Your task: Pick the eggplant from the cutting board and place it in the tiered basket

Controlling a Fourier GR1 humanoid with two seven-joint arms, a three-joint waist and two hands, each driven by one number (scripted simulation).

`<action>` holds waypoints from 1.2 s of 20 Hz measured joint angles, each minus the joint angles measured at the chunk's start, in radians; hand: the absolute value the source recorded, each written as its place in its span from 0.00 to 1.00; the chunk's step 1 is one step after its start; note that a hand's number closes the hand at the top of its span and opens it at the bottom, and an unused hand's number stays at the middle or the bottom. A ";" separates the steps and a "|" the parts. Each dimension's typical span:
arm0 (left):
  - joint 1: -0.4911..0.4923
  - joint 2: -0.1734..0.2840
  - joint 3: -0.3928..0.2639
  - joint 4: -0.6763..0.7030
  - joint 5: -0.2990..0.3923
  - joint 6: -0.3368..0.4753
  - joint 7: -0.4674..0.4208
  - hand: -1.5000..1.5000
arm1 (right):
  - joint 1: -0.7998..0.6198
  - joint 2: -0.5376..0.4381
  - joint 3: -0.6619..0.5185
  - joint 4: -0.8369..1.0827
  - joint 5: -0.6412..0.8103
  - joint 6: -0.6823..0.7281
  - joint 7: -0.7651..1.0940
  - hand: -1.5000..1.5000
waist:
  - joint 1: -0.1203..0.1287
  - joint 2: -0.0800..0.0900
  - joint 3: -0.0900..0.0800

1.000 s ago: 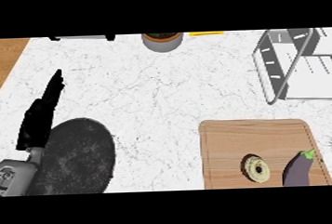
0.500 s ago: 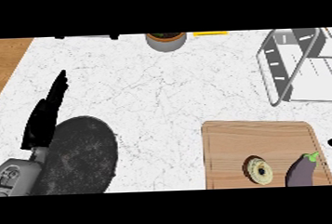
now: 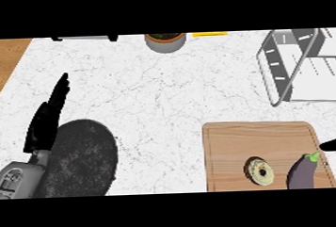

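The right hand (image 3: 333,144) has edged in closer to the eggplant (image 3: 301,172).

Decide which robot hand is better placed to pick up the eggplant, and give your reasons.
Probably the right robot hand: it shows at the view's right edge beside the eggplant on the cutting board. The left robot hand rests open, far left.

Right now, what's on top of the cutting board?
On the cutting board lie the eggplant and a bagel, side by side. The eggplant's lower end is cut off by the view.
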 measured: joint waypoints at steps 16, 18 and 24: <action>0.005 -0.010 0.027 0.007 -0.011 -0.010 -0.003 0.50 | -0.196 0.005 0.311 0.056 -0.131 0.037 -0.001 0.00 | -0.013 -0.005 0.000; 0.013 -0.001 0.038 0.006 -0.005 -0.022 -0.010 0.50 | -0.213 0.016 0.338 0.067 -0.148 0.035 -0.001 0.00 | -0.013 -0.005 0.000; 0.008 -0.002 0.047 0.000 -0.004 -0.031 0.009 0.50 | -0.242 0.035 0.412 0.083 -0.210 0.029 -0.002 0.00 | -0.022 -0.006 0.000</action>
